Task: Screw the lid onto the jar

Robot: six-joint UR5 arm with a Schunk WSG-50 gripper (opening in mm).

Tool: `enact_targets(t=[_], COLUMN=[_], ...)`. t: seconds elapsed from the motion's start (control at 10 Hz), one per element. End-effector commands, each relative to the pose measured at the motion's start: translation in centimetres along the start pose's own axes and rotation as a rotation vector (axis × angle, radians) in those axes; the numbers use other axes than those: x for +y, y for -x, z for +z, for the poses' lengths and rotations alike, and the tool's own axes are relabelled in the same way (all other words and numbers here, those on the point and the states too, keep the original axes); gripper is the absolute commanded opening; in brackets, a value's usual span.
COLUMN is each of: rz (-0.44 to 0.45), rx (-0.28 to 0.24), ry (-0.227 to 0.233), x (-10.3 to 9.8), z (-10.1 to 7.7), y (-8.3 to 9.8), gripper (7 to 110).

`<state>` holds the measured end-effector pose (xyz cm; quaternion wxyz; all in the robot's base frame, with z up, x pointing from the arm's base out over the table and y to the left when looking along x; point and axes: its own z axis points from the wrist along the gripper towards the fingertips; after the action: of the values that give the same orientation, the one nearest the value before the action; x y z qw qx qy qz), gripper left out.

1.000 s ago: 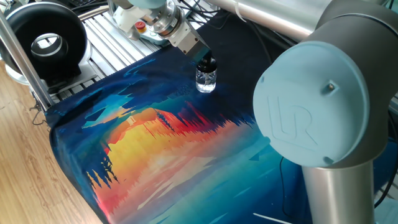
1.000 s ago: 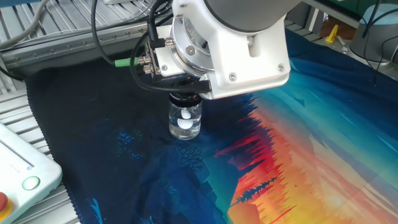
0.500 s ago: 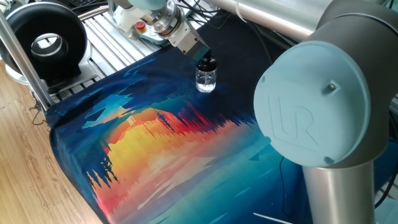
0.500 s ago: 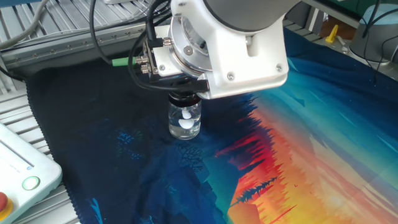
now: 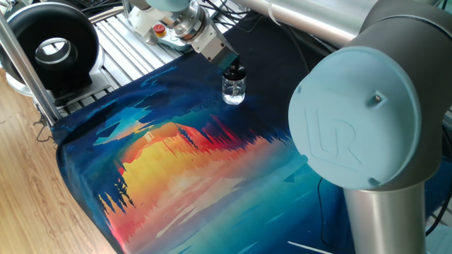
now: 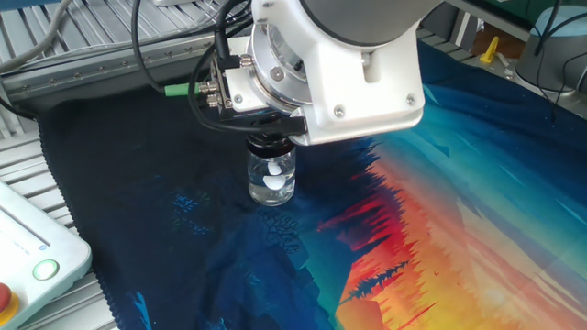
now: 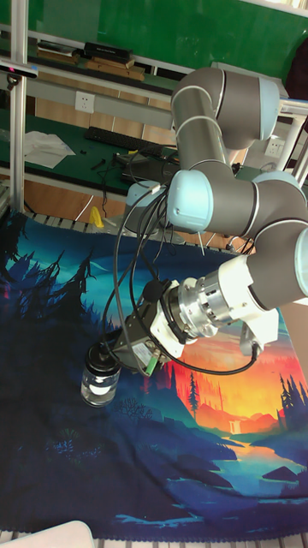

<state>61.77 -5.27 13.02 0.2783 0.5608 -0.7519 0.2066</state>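
The jar (image 5: 234,92) is a small clear glass bottle standing upright on the dark far part of the printed mat (image 5: 191,169). Something white lies inside the jar (image 6: 272,180), which also shows low in the tall view (image 7: 101,384). The black lid (image 5: 236,73) sits on its neck. My gripper (image 5: 234,67) comes down at a slant from the left and is shut on the lid. From the other side the wrist body covers most of the lid (image 6: 271,145). In the tall view the lid (image 7: 102,354) is a dark cap held by the gripper (image 7: 109,352).
A large black ring-shaped device (image 5: 53,46) stands at the far left beside a metal post (image 5: 25,63). A box with a red button (image 5: 160,29) lies behind the gripper. A white box with a green button (image 6: 44,269) sits off the mat's corner. Cables (image 6: 165,55) loop above the wrist.
The wrist has turned slightly about the lid: its green connector shifted a little to the left. The jar has stayed in place.
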Motion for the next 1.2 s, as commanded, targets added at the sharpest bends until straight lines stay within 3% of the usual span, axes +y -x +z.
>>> enact_targets(t=[0.0,0.4,1.1], rz=[0.064,0.119,0.193], rx=[0.013,0.006,-0.026], ry=[0.033,0.06,0.099], x=[0.87,1.37,0.46], z=[-0.02,-0.04,-0.16], y=[-0.37,-0.17,0.29], gripper=[7,7,7])
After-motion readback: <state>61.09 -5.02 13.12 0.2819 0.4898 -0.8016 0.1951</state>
